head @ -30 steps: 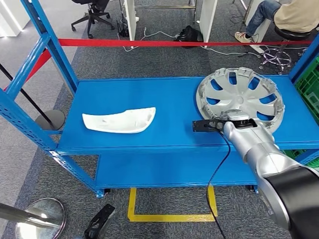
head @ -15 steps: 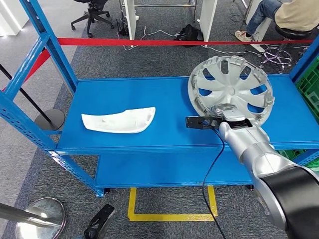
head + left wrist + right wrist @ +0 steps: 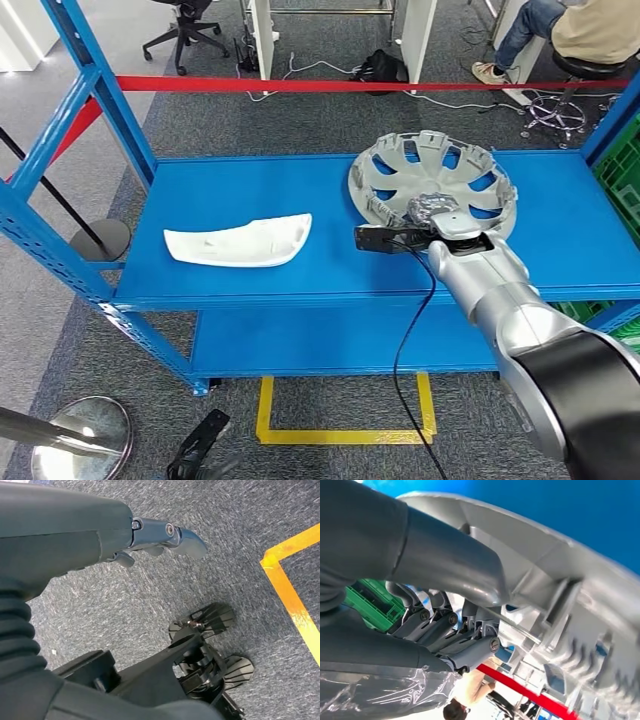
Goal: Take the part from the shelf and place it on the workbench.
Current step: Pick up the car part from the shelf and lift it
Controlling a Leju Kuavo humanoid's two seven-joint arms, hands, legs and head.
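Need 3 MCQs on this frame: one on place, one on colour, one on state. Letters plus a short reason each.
1. Where does the white curved plastic part lie?
A. on the carpet
B. on the blue metal shelf, left of the silver hubcap
C. on top of the hubcap

2. What colour is the tape stretched behind the shelf?
A. red
B. green
C. white

3. What is the right hand doing?
A. hanging free of everything
B. pressing the white part
C. holding the hubcap, which is tilted up at its near edge

Answers:
1 B: the head view shows it flat on the shelf, apart from the hubcap.
2 A: the red tape runs across the head view.
3 C: the right wrist view shows its fingers under the rim.
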